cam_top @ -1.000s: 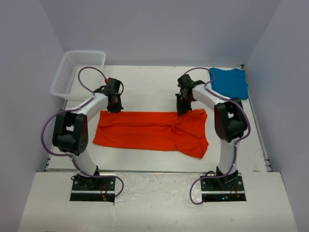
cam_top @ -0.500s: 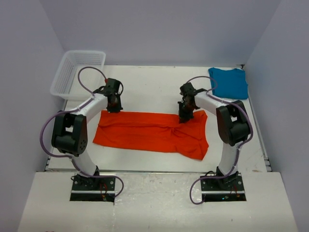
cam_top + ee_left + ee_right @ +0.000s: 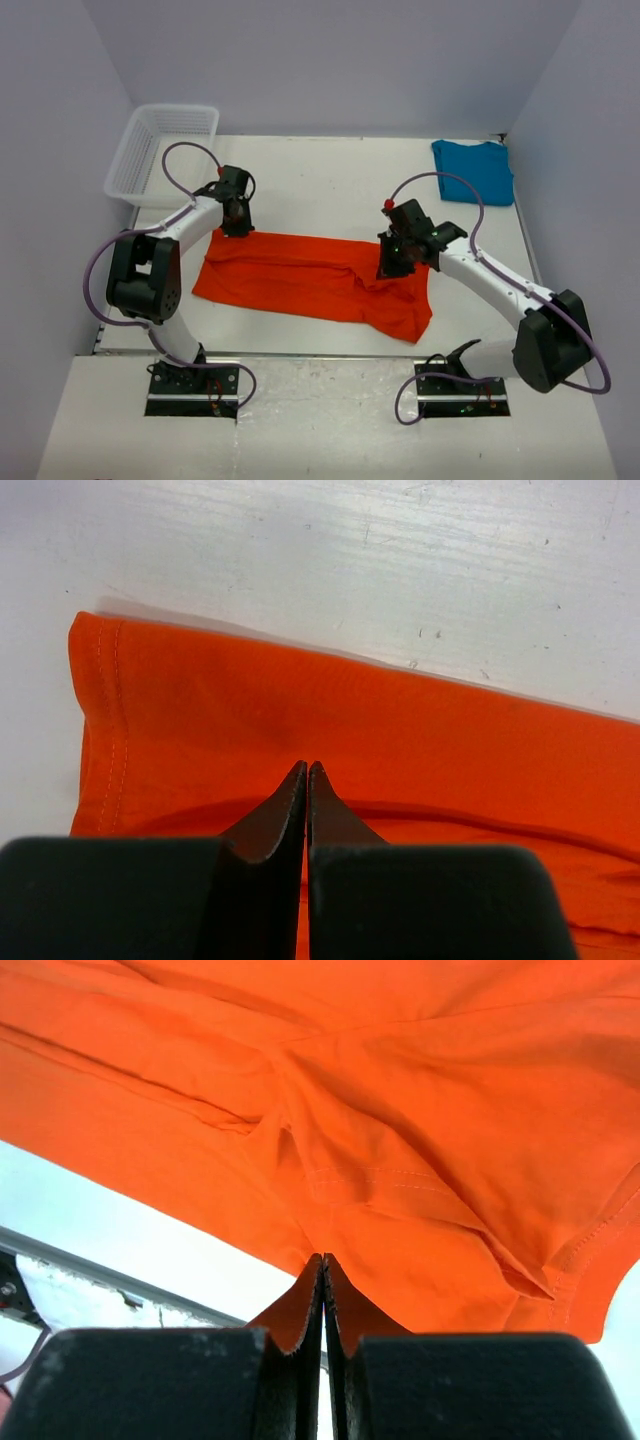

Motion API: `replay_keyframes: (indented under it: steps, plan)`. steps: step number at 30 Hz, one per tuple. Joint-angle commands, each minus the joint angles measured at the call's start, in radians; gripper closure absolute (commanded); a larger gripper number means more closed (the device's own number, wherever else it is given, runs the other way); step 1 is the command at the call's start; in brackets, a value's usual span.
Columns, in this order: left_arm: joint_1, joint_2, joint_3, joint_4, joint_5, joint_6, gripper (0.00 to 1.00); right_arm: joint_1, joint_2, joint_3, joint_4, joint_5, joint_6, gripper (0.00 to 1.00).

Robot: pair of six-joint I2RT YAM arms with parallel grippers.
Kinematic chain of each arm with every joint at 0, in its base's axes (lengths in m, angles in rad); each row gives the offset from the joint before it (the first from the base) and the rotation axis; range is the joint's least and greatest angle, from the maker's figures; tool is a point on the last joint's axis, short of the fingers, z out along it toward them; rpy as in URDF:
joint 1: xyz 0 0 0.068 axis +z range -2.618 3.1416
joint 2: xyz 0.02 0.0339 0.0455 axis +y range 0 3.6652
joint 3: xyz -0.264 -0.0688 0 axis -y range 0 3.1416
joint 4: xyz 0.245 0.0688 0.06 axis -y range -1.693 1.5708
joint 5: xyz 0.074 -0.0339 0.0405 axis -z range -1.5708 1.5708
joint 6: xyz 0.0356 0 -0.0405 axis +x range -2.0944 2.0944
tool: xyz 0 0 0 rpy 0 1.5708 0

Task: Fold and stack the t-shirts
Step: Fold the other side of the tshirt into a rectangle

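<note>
The orange-red t-shirt (image 3: 290,275) lies spread as a wide band across the table's middle. My left gripper (image 3: 237,226) is at the shirt's far left corner. In the left wrist view its jaws (image 3: 307,766) are shut, empty over the orange cloth (image 3: 420,730), short of its far edge. My right gripper (image 3: 390,266) is shut above the shirt's far right part and holds nothing. In the right wrist view (image 3: 322,1258) the cloth (image 3: 400,1110) lies below the tips. The teal-blue t-shirt (image 3: 475,170) lies flat at the far right corner.
A white mesh basket (image 3: 150,160) stands at the far left corner. Grey walls close in the table on three sides. The table's near edge (image 3: 320,350) runs just below the orange shirt.
My right gripper has moved toward the near side and a little right, and is now empty above the shirt. My left gripper has stayed at the far left corner.
</note>
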Motion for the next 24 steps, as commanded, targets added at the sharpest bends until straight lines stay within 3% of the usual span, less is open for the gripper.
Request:
replay_keyframes:
  steps: [1,5,11,19,20,23,24]
  plan:
    - [-0.008,-0.028,-0.004,0.032,0.006,-0.005,1.00,-0.001,0.039,-0.036,0.011,0.010,0.023,1.00]
    - [-0.008,-0.024,0.004,0.034,0.021,0.004,1.00,-0.001,0.096,-0.041,0.082,0.006,0.017,0.98]
    - [-0.008,-0.017,-0.002,0.028,0.026,0.018,1.00,-0.001,0.252,0.089,0.065,0.077,-0.012,1.00]
    - [-0.008,-0.024,-0.019,0.031,0.014,0.027,1.00,0.000,0.280,0.111,0.070,0.054,-0.011,1.00]
    - [-0.008,-0.022,-0.019,0.032,0.017,0.026,1.00,-0.001,0.273,0.105,0.068,0.051,-0.011,0.94]
    - [-0.008,-0.011,-0.014,0.037,0.031,0.024,1.00,-0.001,0.231,0.070,0.081,0.022,-0.015,0.63]
    - [-0.008,-0.010,-0.013,0.040,0.037,0.022,1.00,0.000,0.227,0.061,0.076,0.007,-0.020,0.61]
